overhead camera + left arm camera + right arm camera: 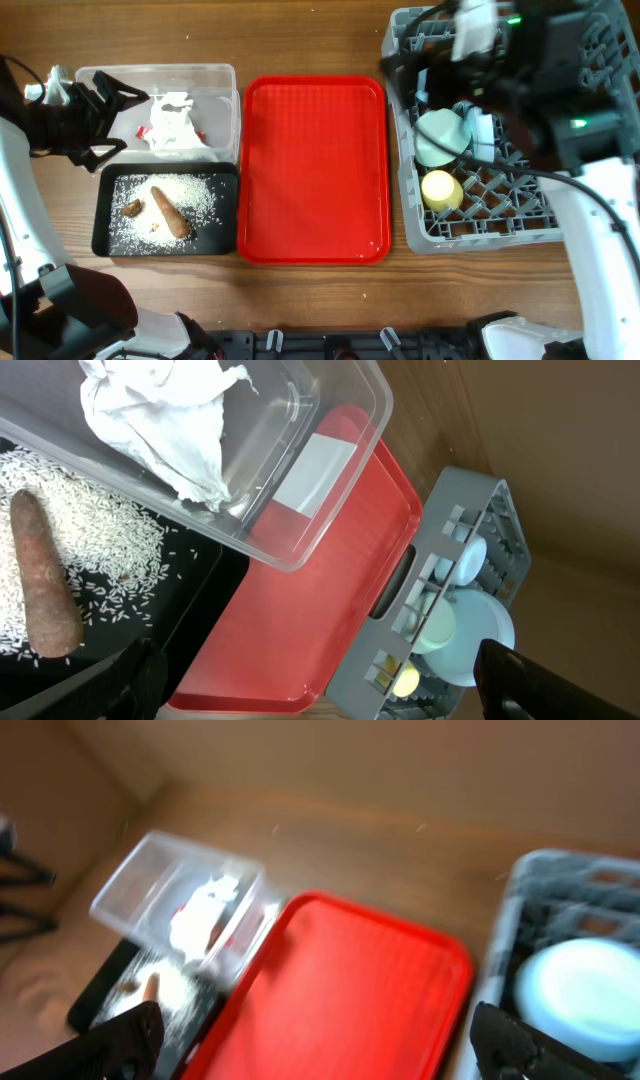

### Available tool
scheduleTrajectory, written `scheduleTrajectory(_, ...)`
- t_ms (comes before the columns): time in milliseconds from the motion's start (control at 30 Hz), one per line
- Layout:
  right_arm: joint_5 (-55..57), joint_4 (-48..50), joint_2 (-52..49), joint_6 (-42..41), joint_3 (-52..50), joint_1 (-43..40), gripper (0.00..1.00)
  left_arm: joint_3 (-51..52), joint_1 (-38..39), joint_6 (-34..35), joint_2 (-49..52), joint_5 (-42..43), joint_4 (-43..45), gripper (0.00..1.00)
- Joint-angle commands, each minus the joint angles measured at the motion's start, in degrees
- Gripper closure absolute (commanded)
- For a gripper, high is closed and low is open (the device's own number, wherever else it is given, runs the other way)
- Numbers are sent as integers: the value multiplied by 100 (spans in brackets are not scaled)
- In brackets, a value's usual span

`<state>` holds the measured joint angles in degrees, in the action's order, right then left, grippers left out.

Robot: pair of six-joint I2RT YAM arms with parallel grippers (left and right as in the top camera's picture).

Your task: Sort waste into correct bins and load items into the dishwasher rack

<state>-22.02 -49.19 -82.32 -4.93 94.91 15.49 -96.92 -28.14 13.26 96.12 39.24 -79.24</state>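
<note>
Both pincers stand spread wide and empty: the left pincer [135,122] at the left end of the clear tub [215,75], which contains a crumpled napkin [175,120]; the right pincer [315,1030] above the grey rack [480,225], where a yellow cup [441,190] and green bowl [441,138] sit. Rice [200,200] and a carrot piece [170,212] lie in the black tray [105,210]. A red tray [312,170] lies mid-worktop [300,40].

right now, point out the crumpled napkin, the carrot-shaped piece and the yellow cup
crumpled napkin [178,120]: overhead view, middle of the white wad
carrot-shaped piece [170,212]: overhead view, middle of its brown body
yellow cup [441,190]: overhead view, centre of its yellow surface
</note>
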Motion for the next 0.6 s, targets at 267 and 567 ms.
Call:
scheduleTrajectory(267,313,-229,-577,0,22,437,0,-7,-22,52,20,2,11,0)
scheduleTrajectory(567,315,-227,-662,2,22,433,0,-7,-22,52,20,2,11,0)
